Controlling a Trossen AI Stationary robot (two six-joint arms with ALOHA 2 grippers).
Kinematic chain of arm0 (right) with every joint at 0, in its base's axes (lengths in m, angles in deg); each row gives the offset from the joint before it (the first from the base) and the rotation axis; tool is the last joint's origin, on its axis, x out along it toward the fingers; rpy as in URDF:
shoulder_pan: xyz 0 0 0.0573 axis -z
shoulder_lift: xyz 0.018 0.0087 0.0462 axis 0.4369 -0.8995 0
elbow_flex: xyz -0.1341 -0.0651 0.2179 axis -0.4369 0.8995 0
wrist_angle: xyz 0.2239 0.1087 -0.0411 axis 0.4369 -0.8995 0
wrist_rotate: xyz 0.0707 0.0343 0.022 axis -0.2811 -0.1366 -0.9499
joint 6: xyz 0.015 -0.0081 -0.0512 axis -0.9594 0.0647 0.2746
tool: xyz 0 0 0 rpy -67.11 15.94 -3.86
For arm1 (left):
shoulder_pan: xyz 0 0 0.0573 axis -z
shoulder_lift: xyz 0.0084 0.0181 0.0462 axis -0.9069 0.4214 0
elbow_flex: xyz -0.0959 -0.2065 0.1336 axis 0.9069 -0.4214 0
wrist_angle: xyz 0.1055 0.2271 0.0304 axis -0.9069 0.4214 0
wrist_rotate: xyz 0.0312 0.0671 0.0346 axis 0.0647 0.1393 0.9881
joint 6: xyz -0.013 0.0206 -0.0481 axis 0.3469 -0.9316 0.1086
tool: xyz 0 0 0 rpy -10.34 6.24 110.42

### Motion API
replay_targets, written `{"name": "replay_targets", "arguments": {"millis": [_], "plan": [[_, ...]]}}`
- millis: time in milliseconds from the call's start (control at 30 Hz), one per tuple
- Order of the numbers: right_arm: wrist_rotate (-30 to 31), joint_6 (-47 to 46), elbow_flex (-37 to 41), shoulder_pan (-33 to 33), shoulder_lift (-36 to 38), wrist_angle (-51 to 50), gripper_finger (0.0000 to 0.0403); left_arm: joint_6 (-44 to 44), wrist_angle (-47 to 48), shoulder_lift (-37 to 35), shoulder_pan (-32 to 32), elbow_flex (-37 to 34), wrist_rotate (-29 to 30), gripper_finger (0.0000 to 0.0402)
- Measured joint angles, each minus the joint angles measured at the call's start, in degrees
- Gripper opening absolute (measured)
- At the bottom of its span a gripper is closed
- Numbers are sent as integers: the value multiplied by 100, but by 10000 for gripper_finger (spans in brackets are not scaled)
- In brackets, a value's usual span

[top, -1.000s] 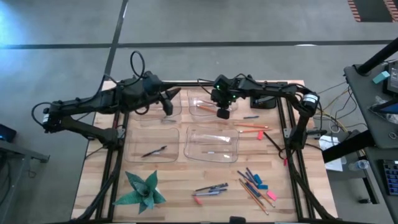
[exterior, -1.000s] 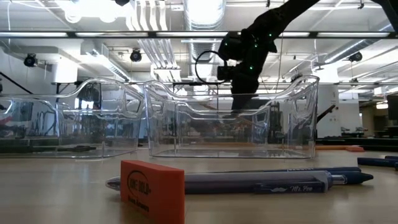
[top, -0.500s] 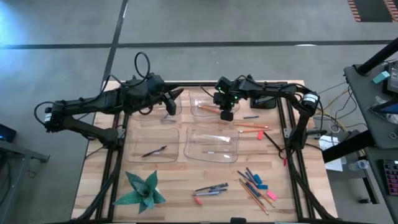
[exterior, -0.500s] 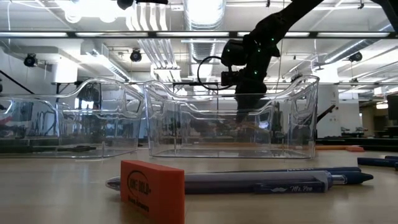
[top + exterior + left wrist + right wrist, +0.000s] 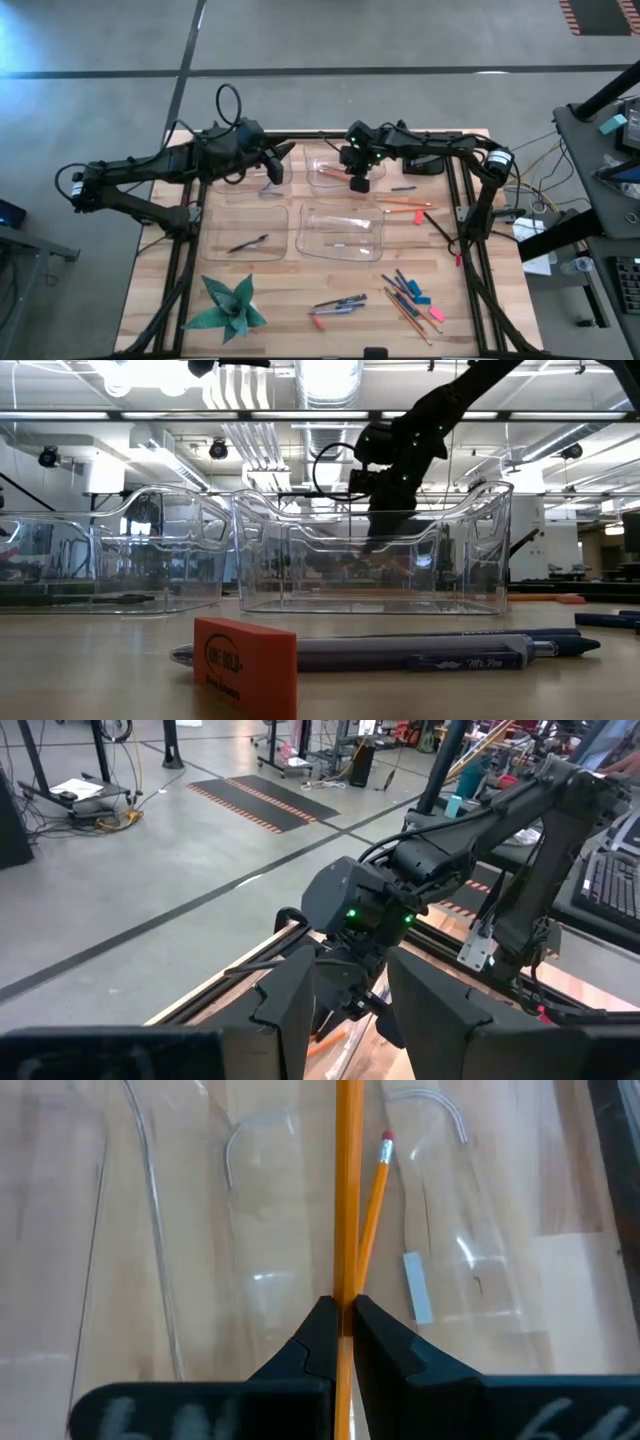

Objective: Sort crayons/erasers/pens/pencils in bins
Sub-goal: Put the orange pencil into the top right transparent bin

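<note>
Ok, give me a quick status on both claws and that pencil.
Right claw shut on a pencil over the far right bin. A second pencil already lies in it. Left claw waits over the far left bin. Nothing blocking.

orange pencil, clear bins, green star

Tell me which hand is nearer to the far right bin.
Right. The right hand hangs over the far right bin, gripping a pencil; the left hand is over the neighbouring bin.
</note>
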State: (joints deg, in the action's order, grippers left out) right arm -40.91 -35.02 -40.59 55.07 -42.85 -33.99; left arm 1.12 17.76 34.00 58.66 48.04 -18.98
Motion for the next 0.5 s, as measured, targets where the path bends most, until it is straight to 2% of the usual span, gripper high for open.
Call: {"name": "replay_targets", "arguments": {"millis": [500], "plan": [[0, -165, 372, 99, -1, 545, 13, 11, -2, -2, 0, 0, 0, 116]]}}
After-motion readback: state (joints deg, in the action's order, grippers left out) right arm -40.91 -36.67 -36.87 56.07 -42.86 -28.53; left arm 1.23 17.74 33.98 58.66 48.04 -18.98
